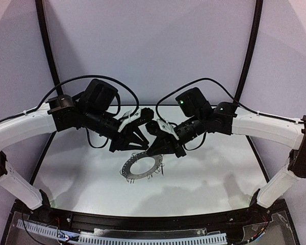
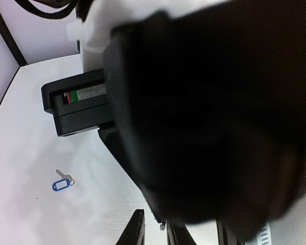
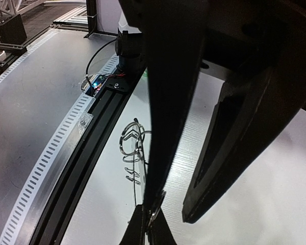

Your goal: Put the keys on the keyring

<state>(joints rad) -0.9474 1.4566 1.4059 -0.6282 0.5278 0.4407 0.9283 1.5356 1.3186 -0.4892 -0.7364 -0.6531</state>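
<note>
Left pincer (image 1: 137, 138) and right pincer (image 1: 160, 145) are meeting tip to tip just above the keyring (image 1: 126, 169).

The right pincer is holding its jaws together; a small silvery piece is showing at its tips, too small to identify. Whether the left pincer is apart or together cannot be told, since the right pincer's dark body is filling most of its wrist view. The keyring is hanging upright from the right pincer, directly under both sets of tips. The blue-tagged key (image 2: 62, 184) is lying on the table, well apart from the left pincer, off to one side of its fingers.
</note>
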